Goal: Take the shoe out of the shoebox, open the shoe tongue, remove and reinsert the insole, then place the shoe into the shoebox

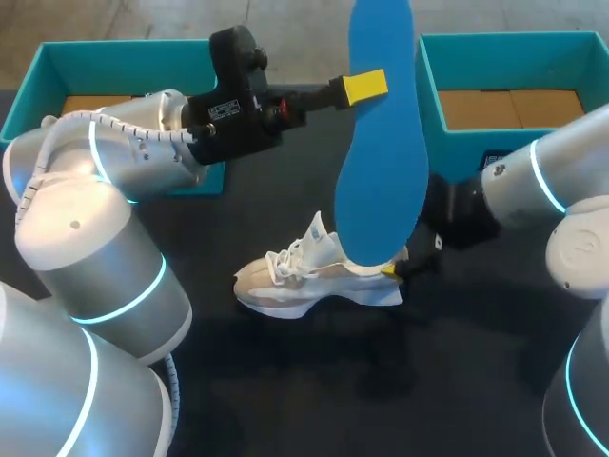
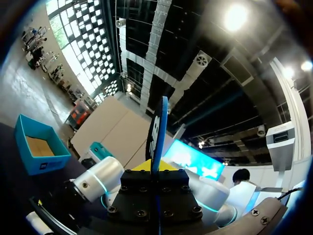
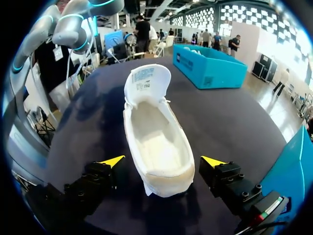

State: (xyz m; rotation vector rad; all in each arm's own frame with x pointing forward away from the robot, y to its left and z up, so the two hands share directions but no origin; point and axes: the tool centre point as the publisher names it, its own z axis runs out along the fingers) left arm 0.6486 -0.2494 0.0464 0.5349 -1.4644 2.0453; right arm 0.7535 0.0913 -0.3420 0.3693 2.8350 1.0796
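Note:
A white and beige shoe [image 1: 314, 278] lies on the dark table, toe toward my left side. Above it a blue insole [image 1: 383, 143] hangs upright, and my left gripper [image 1: 365, 86] is shut on its upper part. In the left wrist view the insole [image 2: 157, 128] shows edge-on between that gripper's [image 2: 155, 167] yellow tips. My right gripper [image 1: 398, 268] is low at the shoe's heel. In the right wrist view the shoe [image 3: 156, 142] lies with its tongue folded up and its inside bare; the right gripper [image 3: 164, 160] stands open, its fingertips [image 3: 113, 160] on either side of the heel.
Two teal shoeboxes stand at the back: one at the left [image 1: 57, 67] behind my left arm, one at the right [image 1: 495, 57]. The left box [image 3: 208, 66] shows beyond the shoe in the right wrist view. Dark table [image 1: 314, 381] stretches in front of the shoe.

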